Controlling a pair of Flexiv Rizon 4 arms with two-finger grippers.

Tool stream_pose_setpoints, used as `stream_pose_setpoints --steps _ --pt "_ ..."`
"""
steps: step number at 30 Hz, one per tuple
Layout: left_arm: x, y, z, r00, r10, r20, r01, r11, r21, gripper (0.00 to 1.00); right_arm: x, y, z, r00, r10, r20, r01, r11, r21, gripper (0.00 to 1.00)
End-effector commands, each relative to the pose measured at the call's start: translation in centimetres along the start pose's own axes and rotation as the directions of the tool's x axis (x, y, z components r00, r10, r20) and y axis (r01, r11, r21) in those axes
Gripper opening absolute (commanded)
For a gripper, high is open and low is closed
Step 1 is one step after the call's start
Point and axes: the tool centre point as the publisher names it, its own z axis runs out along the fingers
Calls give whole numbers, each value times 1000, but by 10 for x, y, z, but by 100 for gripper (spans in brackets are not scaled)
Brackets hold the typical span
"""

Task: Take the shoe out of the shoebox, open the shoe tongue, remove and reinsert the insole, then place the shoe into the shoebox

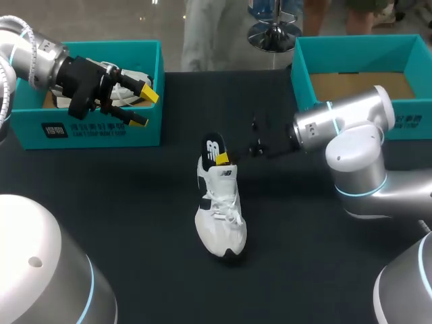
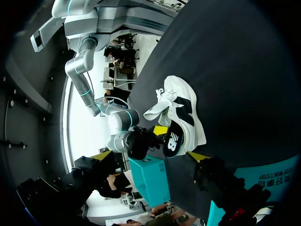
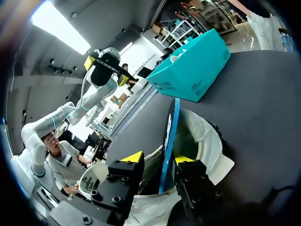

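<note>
Counter [image 1: 135, 202] black, two teal boxes at the far edge. Left shoebox [image 1: 94, 131] far left, something white inside, mostly hidden by the arm. Right shoebox [image 1: 351, 47] far right, bare brown bottom showing. Shoe [image 1: 219, 216] white with black trim, out of both boxes, upright on its sole mid-counter between them, toe near, heel far. Insole [image 1: 214, 150] black, standing on edge up out of the heel opening, lower part inside the shoe. Right claw [image 3: 158, 160] at the heel, coming in from the right, fingers partly spread with the insole between them: one fingertip against it, a gap showing on the other side. Left claw [image 1: 144, 108] over the left shoebox, spread wide, holding nothing.
</note>
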Motion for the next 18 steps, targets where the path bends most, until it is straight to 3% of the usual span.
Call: stream_pose_setpoints --steps 1,7,10,18 --pt "0 0 0 1000 1 -2 -1 1000 1 100 -3 15 -4 1000 -10 3 10 1000 29 36" --pt "0 0 0 1000 1 -2 -1 1000 1 100 -16 25 -3 1000 -24 -3 24 999 42 23" --pt "0 0 0 1000 1 -2 -1 1000 1 100 -19 26 -1 1000 -24 -9 24 999 49 0" --pt "0 0 0 1000 1 -2 -1 1000 1 100 -11 14 0 1000 1 -19 0 999 51 0"
